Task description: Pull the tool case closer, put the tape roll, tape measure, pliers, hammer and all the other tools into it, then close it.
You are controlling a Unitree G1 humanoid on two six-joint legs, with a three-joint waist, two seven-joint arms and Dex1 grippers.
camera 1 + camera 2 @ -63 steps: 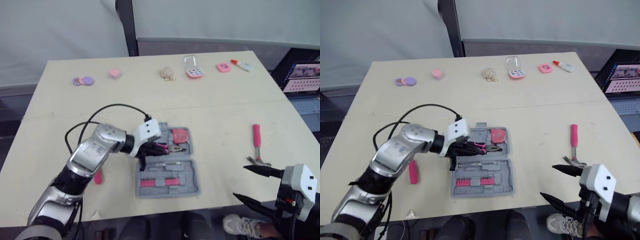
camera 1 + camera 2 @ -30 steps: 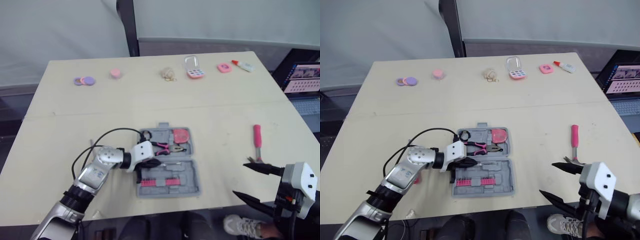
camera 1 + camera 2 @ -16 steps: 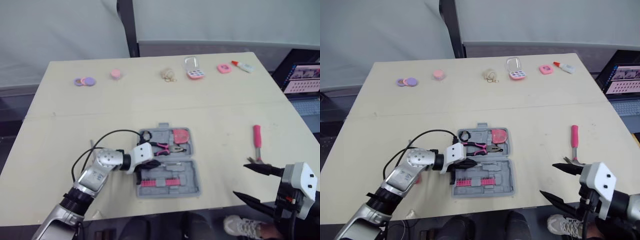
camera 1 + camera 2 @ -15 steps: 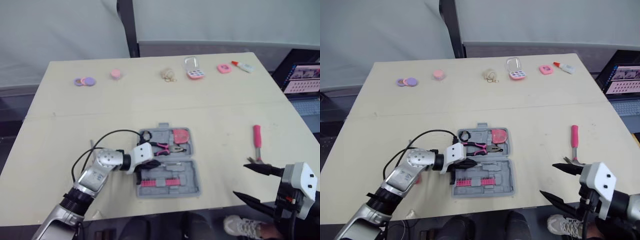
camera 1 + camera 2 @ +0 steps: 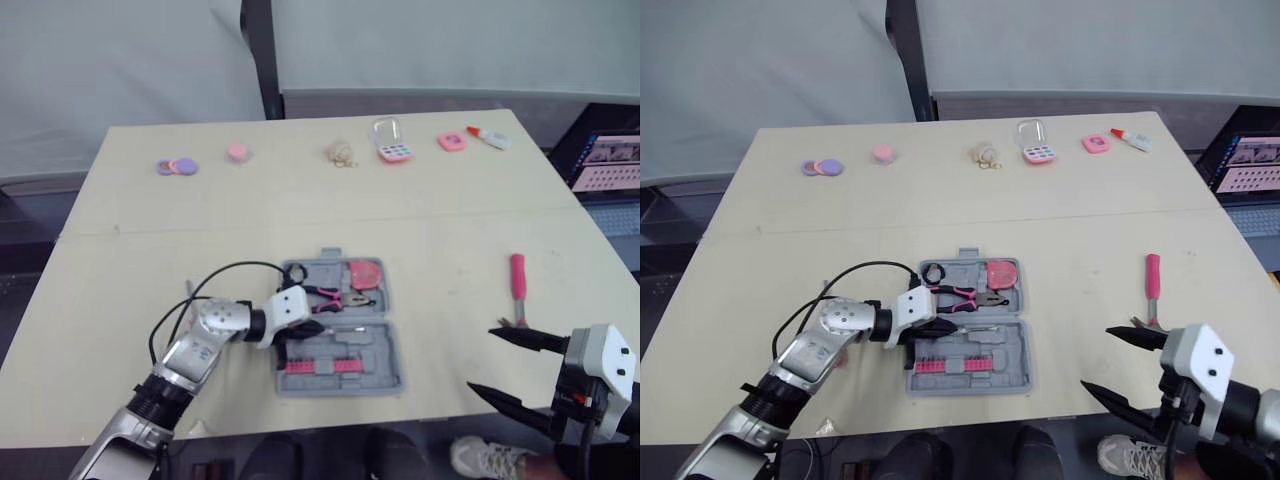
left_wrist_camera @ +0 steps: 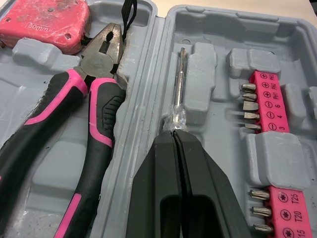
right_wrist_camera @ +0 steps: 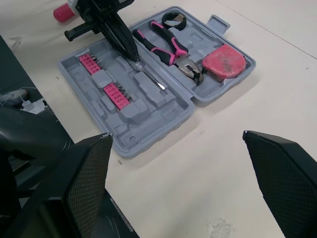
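The grey tool case (image 5: 388, 352) lies open at the table's near middle. Its far half holds a black tape roll (image 5: 296, 270), pink-handled pliers (image 5: 335, 297) and a red tape measure (image 5: 365, 272); pink bit strips (image 5: 320, 366) sit in the near half. My left gripper (image 5: 305, 328) is low over the hinge line, shut on the clear handle of a screwdriver (image 6: 181, 74) lying in the case. The pink-handled hammer (image 5: 518, 285) rests on the table to the right. My right gripper (image 5: 480, 358) hovers open near the front right edge, just short of the hammer's head.
Small items line the far edge: purple discs (image 5: 177, 166), a pink disc (image 5: 238, 152), rubber bands (image 5: 342, 153), a clear-lidded box (image 5: 392, 145), a glue bottle (image 5: 490, 137). A pink-capped object (image 7: 62, 12) lies by my left arm. A laptop (image 5: 610, 175) sits off the right.
My left gripper has dropped from above the pliers to the case's hinge line and pulled back towards me. The right gripper has stayed put. The whole picture has shifted slightly.
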